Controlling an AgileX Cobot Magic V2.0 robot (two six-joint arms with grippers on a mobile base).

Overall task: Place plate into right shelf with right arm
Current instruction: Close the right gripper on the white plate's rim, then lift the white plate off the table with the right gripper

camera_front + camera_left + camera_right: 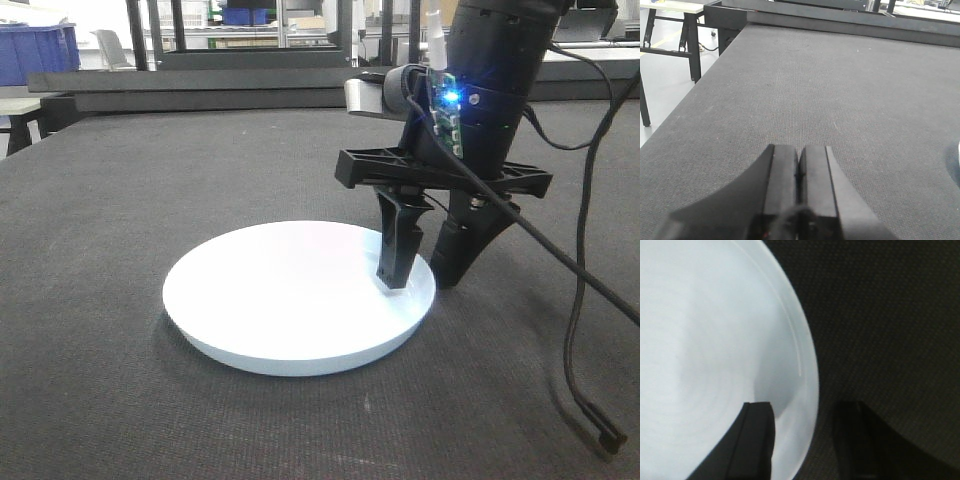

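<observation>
The white plate [290,300] lies flat on the dark grey mat [120,200] near the middle of the table. My right gripper [420,280] points down at its right edge, open. One finger [397,255] is over the plate's inside and the other [460,250] is outside the rim, down by the mat. The right wrist view shows the plate [715,340] and the rim running between the two fingers of the right gripper [802,412]. My left gripper [799,150] hovers over bare mat, shut, holding nothing. The right shelf is out of view.
A thin black cable [578,300] hangs from the right arm and trails onto the mat at the right. A raised dark ledge [200,90] runs along the table's far edge. Behind it stand dark frames and blue bins [35,50]. The table's left edge [690,95] drops to the floor.
</observation>
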